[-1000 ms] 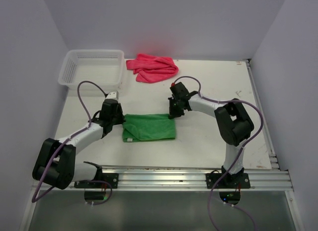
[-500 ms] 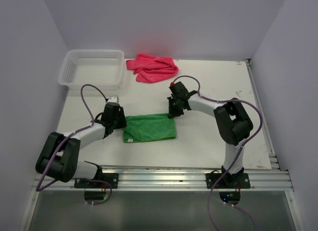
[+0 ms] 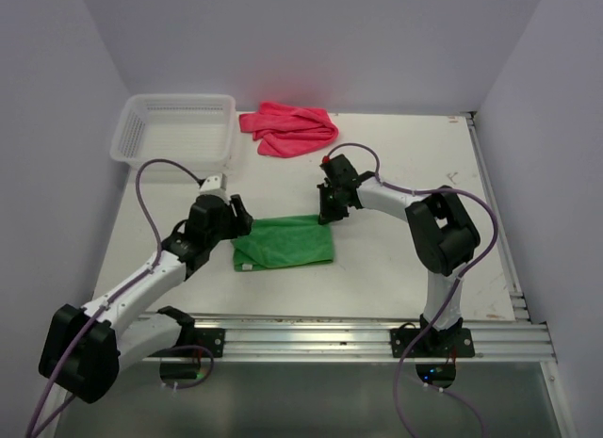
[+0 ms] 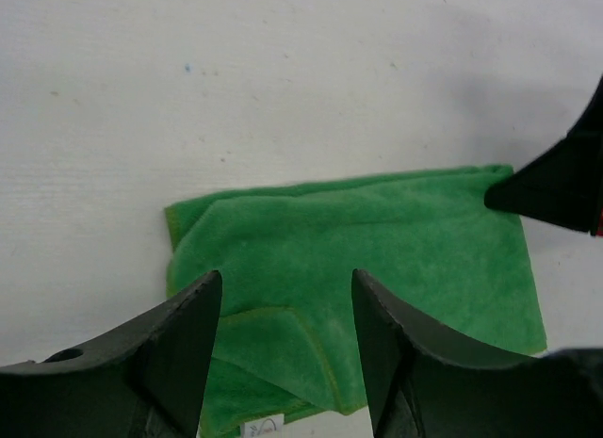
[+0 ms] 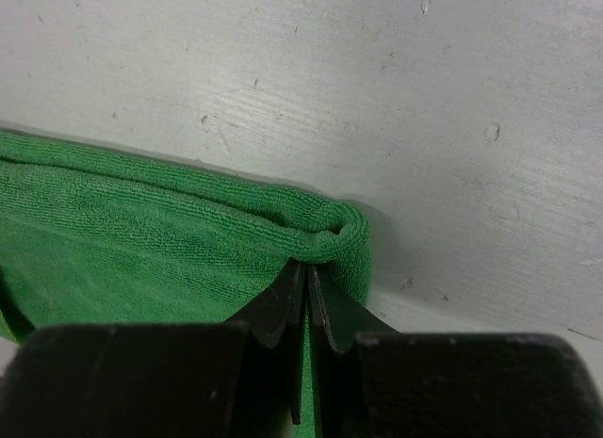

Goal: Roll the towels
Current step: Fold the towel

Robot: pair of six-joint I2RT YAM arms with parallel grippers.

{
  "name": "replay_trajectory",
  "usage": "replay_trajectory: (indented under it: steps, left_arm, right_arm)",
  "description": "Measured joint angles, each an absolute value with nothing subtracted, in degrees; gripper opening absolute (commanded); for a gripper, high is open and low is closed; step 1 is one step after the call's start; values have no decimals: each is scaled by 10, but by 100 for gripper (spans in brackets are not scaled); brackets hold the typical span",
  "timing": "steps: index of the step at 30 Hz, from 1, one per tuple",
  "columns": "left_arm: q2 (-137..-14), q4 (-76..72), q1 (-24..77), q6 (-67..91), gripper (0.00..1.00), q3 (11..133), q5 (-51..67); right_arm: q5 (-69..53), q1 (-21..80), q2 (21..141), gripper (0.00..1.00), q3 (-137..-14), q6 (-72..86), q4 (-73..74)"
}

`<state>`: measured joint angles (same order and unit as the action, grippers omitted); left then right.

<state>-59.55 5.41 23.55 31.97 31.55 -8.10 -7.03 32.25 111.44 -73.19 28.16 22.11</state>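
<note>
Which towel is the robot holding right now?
The green towel, folded between the arms; the right jaws pinch its corner. The pink towel lies crumpled near the basket, untouched.

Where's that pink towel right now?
In the overhead view, the pink towel lies bunched at the back, just right of the white basket, beyond the green towel.

Right claw (image 5: 303,270) clamped on folded corner of green towel (image 5: 141,240), scuffed white table (image 5: 424,80) beyond
</note>
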Motion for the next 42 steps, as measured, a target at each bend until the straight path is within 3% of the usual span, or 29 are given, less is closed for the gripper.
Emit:
replay_trajectory:
  steps: [7, 18, 33, 37, 42]
  left_arm:
    - [-665, 54, 311, 321, 60, 305, -76]
    - [-746, 58, 321, 304, 42, 319, -81]
    - [-685, 159, 343, 331, 31, 317, -149]
    - [-658, 178, 344, 355, 22, 303, -152]
    - [-630, 193, 355, 390, 22, 284, -150]
  right_arm:
    - [-71, 322, 1115, 6, -732, 280, 220]
    - [-78, 321, 1119, 6, -732, 278, 217]
    - [-87, 319, 1124, 5, -735, 277, 214]
    - [-88, 319, 1126, 5, -739, 277, 215]
    - [-90, 319, 1129, 5, -742, 275, 215]
